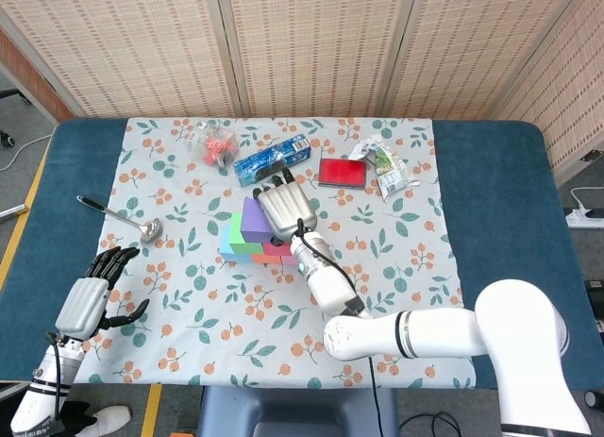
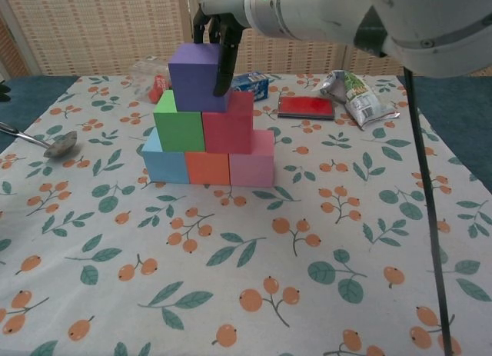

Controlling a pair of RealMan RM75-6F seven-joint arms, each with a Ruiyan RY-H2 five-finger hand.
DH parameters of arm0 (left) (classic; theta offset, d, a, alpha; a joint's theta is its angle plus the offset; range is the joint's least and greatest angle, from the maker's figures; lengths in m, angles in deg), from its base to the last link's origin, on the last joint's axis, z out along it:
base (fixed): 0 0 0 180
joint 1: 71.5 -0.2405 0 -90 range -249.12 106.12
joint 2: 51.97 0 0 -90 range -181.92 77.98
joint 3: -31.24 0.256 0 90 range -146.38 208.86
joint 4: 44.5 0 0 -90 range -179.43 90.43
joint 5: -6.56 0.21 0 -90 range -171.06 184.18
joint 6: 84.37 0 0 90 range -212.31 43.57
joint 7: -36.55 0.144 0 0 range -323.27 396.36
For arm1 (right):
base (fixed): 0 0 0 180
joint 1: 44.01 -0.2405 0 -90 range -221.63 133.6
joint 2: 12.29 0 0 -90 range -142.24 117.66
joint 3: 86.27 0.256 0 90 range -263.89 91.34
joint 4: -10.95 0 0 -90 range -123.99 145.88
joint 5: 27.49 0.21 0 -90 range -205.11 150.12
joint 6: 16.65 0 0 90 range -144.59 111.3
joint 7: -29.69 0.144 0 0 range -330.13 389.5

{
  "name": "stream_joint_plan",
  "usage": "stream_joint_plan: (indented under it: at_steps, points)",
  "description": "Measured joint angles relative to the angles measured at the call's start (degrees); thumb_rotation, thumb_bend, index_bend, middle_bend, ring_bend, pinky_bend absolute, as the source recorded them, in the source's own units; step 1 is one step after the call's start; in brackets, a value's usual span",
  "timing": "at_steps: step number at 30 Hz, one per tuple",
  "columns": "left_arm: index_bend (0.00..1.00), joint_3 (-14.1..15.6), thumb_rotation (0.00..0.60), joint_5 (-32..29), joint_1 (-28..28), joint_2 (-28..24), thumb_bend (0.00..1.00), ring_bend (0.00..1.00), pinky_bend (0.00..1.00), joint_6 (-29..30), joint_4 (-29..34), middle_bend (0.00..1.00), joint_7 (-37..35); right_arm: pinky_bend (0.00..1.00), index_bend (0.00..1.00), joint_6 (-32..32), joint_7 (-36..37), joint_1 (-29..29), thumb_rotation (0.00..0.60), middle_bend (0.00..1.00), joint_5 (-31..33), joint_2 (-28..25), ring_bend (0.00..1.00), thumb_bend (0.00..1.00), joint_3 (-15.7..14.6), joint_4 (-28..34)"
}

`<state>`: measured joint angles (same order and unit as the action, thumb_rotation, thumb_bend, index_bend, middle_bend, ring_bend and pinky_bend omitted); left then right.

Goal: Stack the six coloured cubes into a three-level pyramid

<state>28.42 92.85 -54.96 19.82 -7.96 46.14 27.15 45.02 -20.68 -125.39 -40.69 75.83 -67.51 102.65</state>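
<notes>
Near the bench's front-left corner the left hand point(image 1: 90, 300) idles, fingers apart, while mid-bench the right hand point(image 2: 219, 41) grips the purple cube point(image 2: 198, 77) atop the green cube point(image 2: 177, 129) and red cube point(image 2: 227, 130), apparently centring the pyramid's cap.

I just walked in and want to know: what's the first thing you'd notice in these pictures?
The pyramid of coloured cubes in the middle of the flowery cloth: blue, orange and pink at the bottom, green and red above, and a purple cube on top. The right hand holds that purple cube from above. The left hand rests at the near left of the table, holding nothing.
</notes>
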Motion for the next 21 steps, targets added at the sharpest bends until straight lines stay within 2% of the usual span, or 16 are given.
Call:
stream_joint_plan:
  at_steps: [5, 21]
  points:
    - [0.09, 0.0, 0.378, 0.05, 0.0, 0.06, 0.32, 0.0, 0.07, -0.01, -0.16, 0.08, -0.17, 0.0, 0.29, 0.01, -0.24, 0.13, 0.6, 0.39, 0.13, -0.12, 0.15, 0.03, 0.1, 0.39]
    - [0.08, 0.12, 0.381, -0.09, -0.09, -0.13, 0.32, 0.0, 0.07, -0.27, 0.06, 0.07, -0.09, 0.0, 0.28, 0.08, -0.18, 0.29, 0.6, 0.39, 0.19, 0.18, 0.15, 0.03, 0.62, 0.28]
